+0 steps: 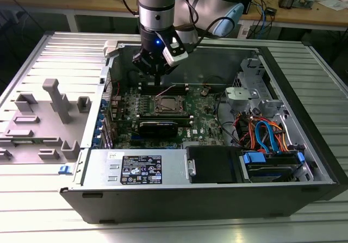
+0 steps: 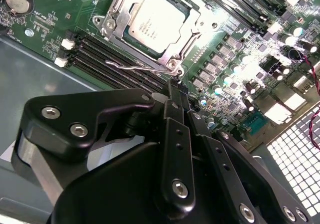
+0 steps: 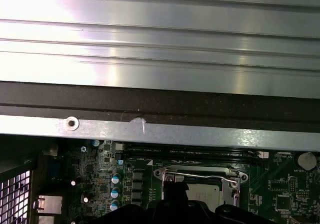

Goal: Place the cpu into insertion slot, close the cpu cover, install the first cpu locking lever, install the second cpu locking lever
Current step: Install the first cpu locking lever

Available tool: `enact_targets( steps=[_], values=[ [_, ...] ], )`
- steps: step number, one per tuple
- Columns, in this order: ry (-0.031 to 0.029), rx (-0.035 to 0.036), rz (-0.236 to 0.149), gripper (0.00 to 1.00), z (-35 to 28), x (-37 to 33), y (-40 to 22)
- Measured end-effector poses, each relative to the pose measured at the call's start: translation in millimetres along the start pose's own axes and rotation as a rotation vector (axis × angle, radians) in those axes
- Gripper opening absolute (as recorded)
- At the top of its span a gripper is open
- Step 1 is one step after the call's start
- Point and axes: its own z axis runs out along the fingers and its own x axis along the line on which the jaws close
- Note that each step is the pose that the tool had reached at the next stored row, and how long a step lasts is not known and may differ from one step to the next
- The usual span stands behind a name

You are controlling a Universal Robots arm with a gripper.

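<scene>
The cpu [image 2: 157, 21], with a silvery metal top, lies flat in the insertion slot [image 1: 166, 105] of the green motherboard. The cpu cover [image 2: 111, 26] is folded down around it as a metal frame. A thin wire locking lever [image 2: 140, 68] runs along the socket's edge, just off my gripper's tips. My gripper [image 2: 175, 86] is shut with nothing seen between its black fingers. In the exterior view my gripper [image 1: 157, 80] hangs just above the socket's far edge. In the first wrist view the lever [image 3: 200, 175] crosses above the cpu [image 3: 202, 193], close to my gripper [image 3: 175, 191].
Long black memory slots [image 2: 100, 58] lie beside the socket, and a coin battery [image 2: 15, 1] sits farther off. The case wall [image 3: 150, 103] rises close behind the socket. A power supply [image 1: 136, 169] and bundled cables [image 1: 266, 131] fill the case's near side. A grey fixture [image 1: 54, 104] stands at the exterior view's left.
</scene>
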Motion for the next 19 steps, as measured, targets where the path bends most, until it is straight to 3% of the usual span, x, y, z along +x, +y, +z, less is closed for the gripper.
enact_targets(
  steps=[10,19],
  values=[
    [0.0000,-0.0001,0.000,0.11,2.4,-0.8,-0.1],
    [0.0000,0.0000,0.000,0.11,9.7,-12.6,-0.4]
  ],
)
